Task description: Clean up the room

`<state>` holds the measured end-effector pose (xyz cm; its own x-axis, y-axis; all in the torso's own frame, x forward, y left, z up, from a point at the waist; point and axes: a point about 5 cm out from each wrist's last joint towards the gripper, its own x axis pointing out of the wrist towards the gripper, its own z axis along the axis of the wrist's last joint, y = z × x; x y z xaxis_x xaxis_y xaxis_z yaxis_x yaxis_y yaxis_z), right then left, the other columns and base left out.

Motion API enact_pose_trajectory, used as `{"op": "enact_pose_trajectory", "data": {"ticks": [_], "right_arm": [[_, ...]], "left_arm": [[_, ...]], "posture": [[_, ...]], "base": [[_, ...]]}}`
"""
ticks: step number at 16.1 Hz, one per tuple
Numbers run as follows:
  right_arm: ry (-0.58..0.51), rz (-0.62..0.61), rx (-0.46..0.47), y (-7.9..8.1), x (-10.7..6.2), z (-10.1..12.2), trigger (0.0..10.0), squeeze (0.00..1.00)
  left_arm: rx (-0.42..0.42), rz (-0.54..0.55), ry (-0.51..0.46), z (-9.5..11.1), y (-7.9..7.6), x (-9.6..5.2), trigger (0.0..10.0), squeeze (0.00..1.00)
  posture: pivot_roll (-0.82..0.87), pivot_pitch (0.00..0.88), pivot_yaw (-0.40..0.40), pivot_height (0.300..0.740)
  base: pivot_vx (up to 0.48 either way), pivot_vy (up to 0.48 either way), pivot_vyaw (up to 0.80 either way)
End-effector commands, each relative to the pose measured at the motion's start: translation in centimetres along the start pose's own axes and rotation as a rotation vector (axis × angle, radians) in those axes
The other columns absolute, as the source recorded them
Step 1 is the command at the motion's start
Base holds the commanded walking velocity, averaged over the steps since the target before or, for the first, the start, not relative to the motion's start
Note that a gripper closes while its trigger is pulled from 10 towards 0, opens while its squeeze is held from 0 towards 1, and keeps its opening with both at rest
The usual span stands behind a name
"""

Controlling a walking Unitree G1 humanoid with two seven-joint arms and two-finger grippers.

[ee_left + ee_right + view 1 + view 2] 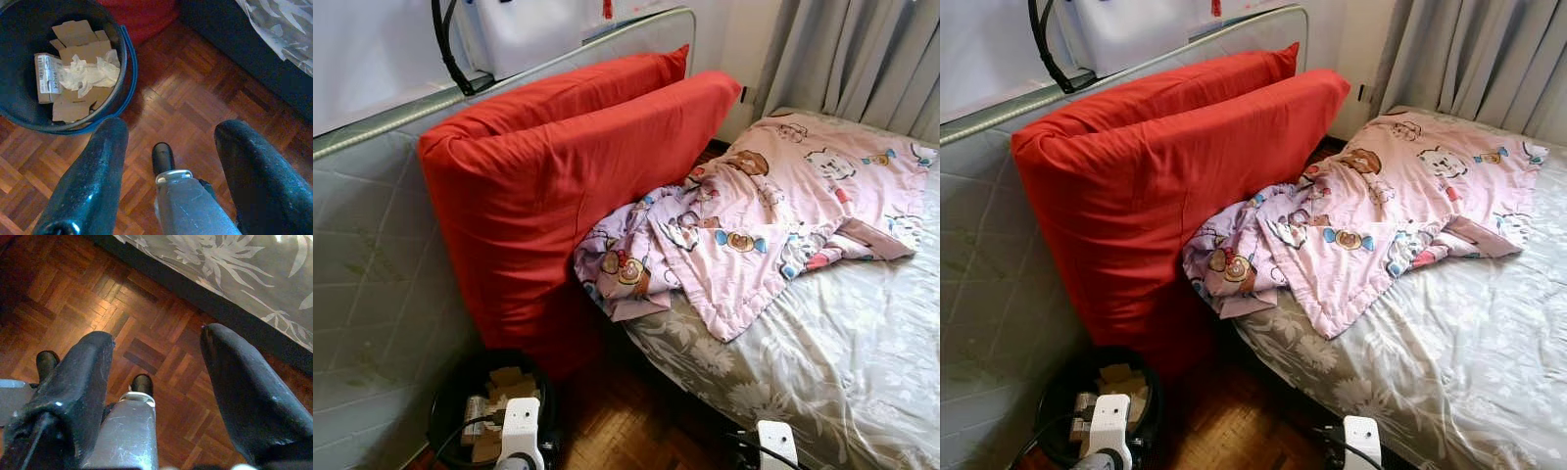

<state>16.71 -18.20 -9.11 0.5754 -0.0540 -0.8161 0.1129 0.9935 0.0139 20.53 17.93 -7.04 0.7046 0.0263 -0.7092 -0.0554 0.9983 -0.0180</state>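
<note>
A: Item one, the bed [862,343]. Condition?
B: Grey cover with a pale leaf print, wrinkled. A pink cartoon-print blanket [773,211] lies crumpled across the bed's upper part and spills over the left edge toward the floor.

A: Item two, beside the bed?
B: A large red cushion [568,196], upright on its edge, folded double. It leans against a quilted grey mattress [372,284] standing along the left side of the room. The blanket's hanging end touches the cushion.

A: Floor?
B: Dark wood parquet floor [195,93], glossy, running in the narrow gap between the cushion and the bed's left edge.

A: Anything on it?
B: A black bucket [128,68] with a blue rim, at the foot of the red cushion. Inside: flat cardboard scraps, a crumpled white tissue [90,73] and a small printed box.

A: Backdrop?
B: Grey curtains [862,59] hang behind the bed's far right corner; a white wall stands to their left.

A: The pincers?
B: Left pincer [168,161] hangs low over the parquet just beside the bucket, fingers spread, nothing between them. Right pincer [156,377] hangs over the parquet along the bed's left edge, fingers likewise apart and empty.
</note>
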Motion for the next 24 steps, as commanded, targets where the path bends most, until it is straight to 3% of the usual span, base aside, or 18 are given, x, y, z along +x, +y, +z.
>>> {"op": "enact_pose_trajectory", "data": {"ticks": [1,5,9,24], "right_arm": [[0.006,-0.003,-0.003,0.06,-0.04,-0.20,10.0,0.00],[0.007,0.000,-0.001,0.10,-0.03,-0.21,10.0,0.00],[-0.015,0.001,-0.010,0.13,-0.01,0.11,10.0,0.00],[-0.016,0.003,0.018,0.35,0.00,0.05,10.0,0.00]], "left_arm": [[-0.009,0.012,0.016,-0.46,0.49,-0.16,10.0,0.00],[-0.013,0.016,0.030,-0.98,0.78,-0.34,10.0,0.00],[-0.018,0.020,0.033,-0.99,0.90,-0.34,10.0,0.00],[-0.021,0.022,0.018,-0.65,1.02,-0.27,10.0,0.00]], "posture": [[-0.04,0.000,0.018,0.740],[-0.03,0.000,0.014,0.740],[-0.02,0.000,0.012,0.740],[-0.02,0.000,0.016,0.740]], "base": [[0.000,0.000,0.00],[0.000,0.000,0.00],[0.250,0.000,0.40],[0.251,0.000,0.00]]}}
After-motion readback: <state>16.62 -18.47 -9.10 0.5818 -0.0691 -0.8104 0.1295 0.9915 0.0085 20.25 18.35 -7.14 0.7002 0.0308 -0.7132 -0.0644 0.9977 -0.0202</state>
